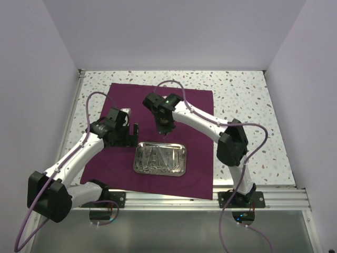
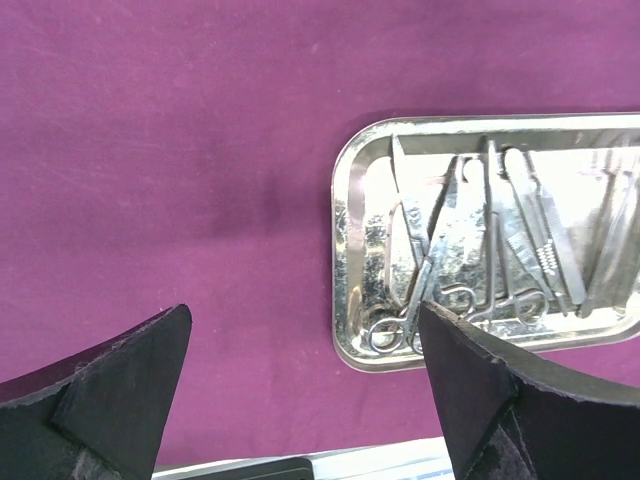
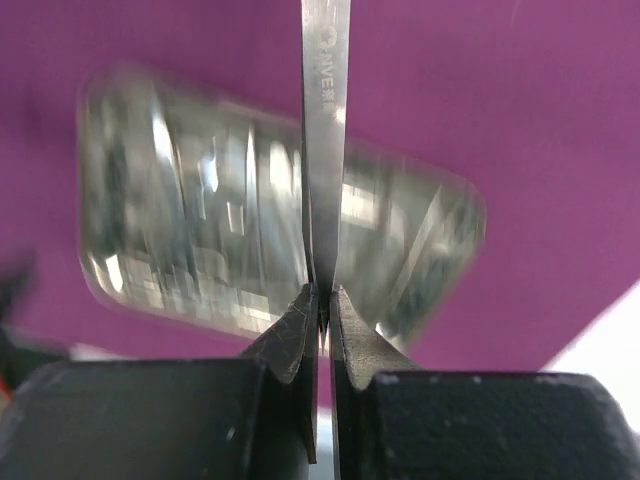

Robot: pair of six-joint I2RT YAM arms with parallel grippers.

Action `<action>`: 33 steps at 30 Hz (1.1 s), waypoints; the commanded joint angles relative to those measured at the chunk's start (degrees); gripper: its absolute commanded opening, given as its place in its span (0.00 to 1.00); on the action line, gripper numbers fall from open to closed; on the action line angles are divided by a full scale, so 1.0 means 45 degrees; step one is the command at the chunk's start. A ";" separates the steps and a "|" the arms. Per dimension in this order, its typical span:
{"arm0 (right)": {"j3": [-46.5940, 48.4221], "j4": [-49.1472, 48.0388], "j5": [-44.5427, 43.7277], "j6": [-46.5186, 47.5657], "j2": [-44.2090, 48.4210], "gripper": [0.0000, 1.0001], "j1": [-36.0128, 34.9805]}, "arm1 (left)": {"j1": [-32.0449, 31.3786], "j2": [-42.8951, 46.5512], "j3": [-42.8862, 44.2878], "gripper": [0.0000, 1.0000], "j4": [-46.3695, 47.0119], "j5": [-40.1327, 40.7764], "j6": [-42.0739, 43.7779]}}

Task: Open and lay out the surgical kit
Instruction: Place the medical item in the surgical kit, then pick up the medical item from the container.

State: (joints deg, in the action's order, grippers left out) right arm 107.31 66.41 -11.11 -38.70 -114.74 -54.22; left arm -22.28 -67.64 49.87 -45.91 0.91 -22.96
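Observation:
The magenta-purple cloth (image 1: 116,163) lies spread flat on the table. The steel tray (image 1: 160,158) sits on its near middle with several thin silver instruments (image 2: 470,250) in it. My right gripper (image 1: 165,130) hangs above the cloth just behind the tray, shut on silver tweezers (image 3: 326,120) that stick straight out from the fingertips over the tray (image 3: 200,240). My left gripper (image 1: 131,132) is open and empty over bare cloth (image 2: 180,180) just left of the tray (image 2: 350,260).
The speckled table (image 1: 247,100) shows around the cloth. An aluminium rail (image 1: 210,199) runs along the near edge. White walls close in the left, right and back.

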 commanded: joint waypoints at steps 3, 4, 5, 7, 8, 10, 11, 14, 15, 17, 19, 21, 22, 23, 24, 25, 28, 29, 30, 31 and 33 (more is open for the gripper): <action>0.3609 -0.1476 0.0028 0.0942 -0.3014 0.00 0.2066 | 0.0010 0.0987 0.0422 1.00 0.0690 -0.0064 0.0102; 0.4214 -0.1574 0.0086 0.0963 -0.3463 0.00 0.2416 | 0.0010 0.0968 0.0538 1.00 0.0671 -0.0142 0.0064; 0.5207 -0.1691 0.0435 0.0963 -0.4357 0.00 0.2593 | 0.0010 0.0948 0.0752 1.00 0.0671 -0.0452 0.0063; 0.6110 -0.2276 0.0750 0.0574 -0.5046 0.00 0.3119 | 0.0010 0.0929 0.1046 1.00 0.0594 -0.0689 0.0044; 0.6192 -0.2549 0.1138 0.0379 -0.5456 0.00 0.3296 | 0.0010 0.0909 0.1125 1.00 0.0554 -0.0709 0.0024; 0.6019 -0.3661 0.1569 -0.0343 -0.5713 0.00 0.3744 | 0.0010 0.0890 0.1300 1.00 0.0379 -0.0670 0.0005; 0.5959 -0.4303 0.1997 -0.0558 -0.6004 0.00 0.3844 | 0.0010 0.0890 0.1340 1.00 0.0320 -0.0574 0.0005; 0.6289 -0.4660 0.2332 -0.1068 -0.6551 0.00 0.4157 | 0.0010 0.0812 0.1554 1.00 0.0066 -0.0320 0.0024; 0.6407 -0.4777 0.2430 -0.1088 -0.6882 0.15 0.4196 | 0.0010 0.0773 0.1575 1.00 -0.0031 -0.0261 0.0044; 0.6603 -0.4895 0.2741 -0.0991 -0.7177 0.42 0.4333 | 0.0010 0.0734 0.1653 1.00 -0.0052 -0.0241 0.0044; 0.6662 -0.4681 0.2724 -0.0932 -0.7315 0.72 0.4450 | 0.0010 0.0617 0.1769 1.00 -0.0013 -0.0241 0.0044; 0.6351 -0.4485 0.2549 -0.0699 -0.6831 0.76 0.4586 | 0.0010 0.0422 0.1867 1.00 0.0026 -0.0241 0.0024; 0.5769 -0.4485 0.2490 -0.0581 -0.6576 0.77 0.4664 | 0.0010 0.0324 0.1964 1.00 0.0104 -0.0241 0.0044; 0.5435 -0.4466 0.2199 -0.0329 -0.6225 0.78 0.4704 | 0.0010 0.0265 0.2023 1.00 0.0143 -0.0241 0.0044; 0.5083 -0.4465 0.2061 -0.0191 -0.5854 0.79 0.4820 | 0.0010 0.0071 0.2063 1.00 0.0202 -0.0241 0.0044; 0.4364 -0.4427 0.1750 -0.0035 -0.5058 0.79 0.4860 | 0.0010 -0.0008 0.2160 1.00 0.0280 -0.0241 0.0063; 0.3171 -0.4096 0.1299 0.0571 -0.3378 0.80 0.4938 | 0.0010 -0.0223 0.2200 1.00 0.0591 -0.0241 0.0141; 0.2895 -0.3920 0.1163 0.0707 -0.2983 0.80 0.4919 | 0.0010 -0.0243 0.2200 1.00 0.0709 -0.0279 0.0161; 0.2564 -0.3841 0.1161 0.0902 -0.2496 0.80 0.4919 | -0.0009 -0.0359 0.2200 0.99 0.0807 -0.0318 0.0200; 0.1768 -0.3782 0.1239 0.0982 -0.2046 0.80 0.4919 | 0.0010 -0.0418 0.2219 0.99 0.0982 -0.0396 0.0219; 0.0711 -0.3703 0.1395 0.1060 -0.0582 0.80 0.4803 | 0.0010 -0.0574 0.2239 0.99 0.1139 -0.0455 0.0297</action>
State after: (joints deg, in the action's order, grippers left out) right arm 114.48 47.97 -3.79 -36.73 -128.86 -32.10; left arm -22.28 -69.52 57.52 -44.62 -0.69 -22.94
